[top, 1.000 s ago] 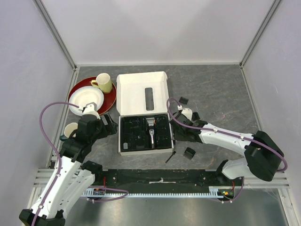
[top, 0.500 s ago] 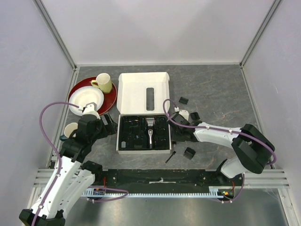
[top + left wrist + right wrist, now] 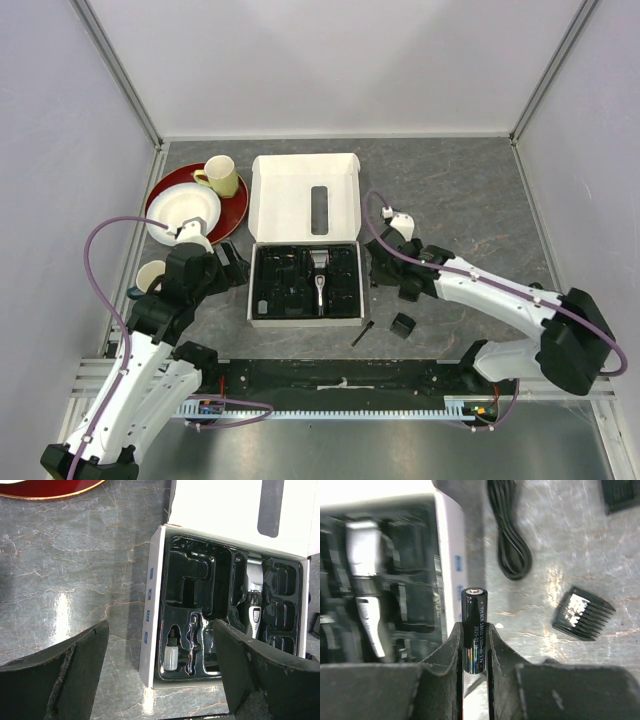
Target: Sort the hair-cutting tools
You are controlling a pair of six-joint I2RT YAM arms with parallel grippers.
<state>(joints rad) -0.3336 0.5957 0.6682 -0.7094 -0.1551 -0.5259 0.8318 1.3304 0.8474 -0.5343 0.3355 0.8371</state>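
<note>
Right wrist view: right hand (image 3: 473, 639) is pinching a black battery (image 3: 473, 617) beside the box (image 3: 447, 555); left hand (image 3: 161, 625) is hovering wide open.

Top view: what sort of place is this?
Likely a lab robot cell, not a home: plain white walls framed by aluminium posts, a grey stone-look table, left arm and right arm bolted to a rail at its near edge.

I find the clipper (image 3: 320, 281) lying in the box (image 3: 285, 200), right of centre, with a small bottle (image 3: 171, 656) in its near-left corner. Just right of the box lie the cord (image 3: 510, 545) and a comb attachment (image 3: 583, 614), and the battery (image 3: 473, 607) in my right gripper (image 3: 473, 645) is beside that wall. The brush (image 3: 362, 333) lies off its near-right corner, a plate (image 3: 238, 205) to its far left.
</note>
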